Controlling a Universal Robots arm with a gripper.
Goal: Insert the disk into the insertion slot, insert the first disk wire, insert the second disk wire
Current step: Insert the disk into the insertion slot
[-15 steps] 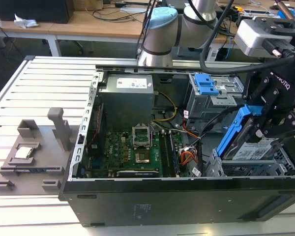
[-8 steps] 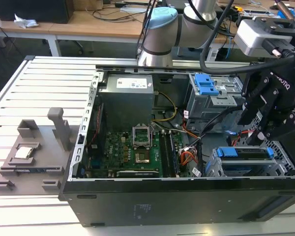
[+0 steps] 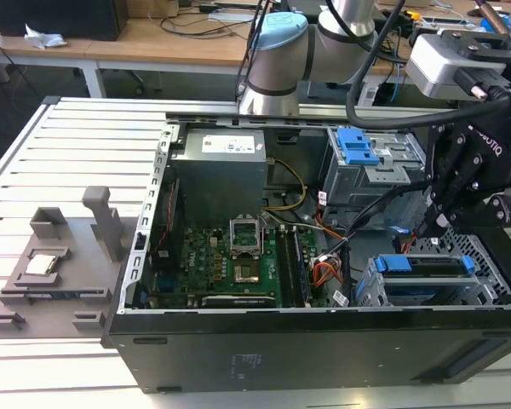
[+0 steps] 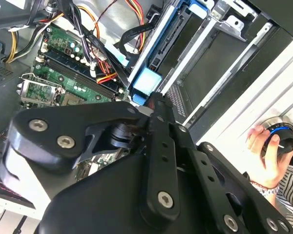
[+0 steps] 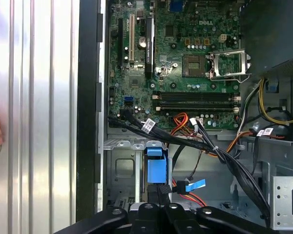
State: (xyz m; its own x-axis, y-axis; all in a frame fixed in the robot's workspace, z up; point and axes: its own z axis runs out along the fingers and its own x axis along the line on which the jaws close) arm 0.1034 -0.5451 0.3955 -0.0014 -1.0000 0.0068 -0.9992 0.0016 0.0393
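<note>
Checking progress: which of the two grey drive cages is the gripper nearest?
The low cage holding the blue-framed disk, not the taller one with the ribbed latch.

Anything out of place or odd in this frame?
Nothing damaged or spilled. The CPU socket stands open, its frame swung aside, and a hand rests on a knob beside the case.
</note>
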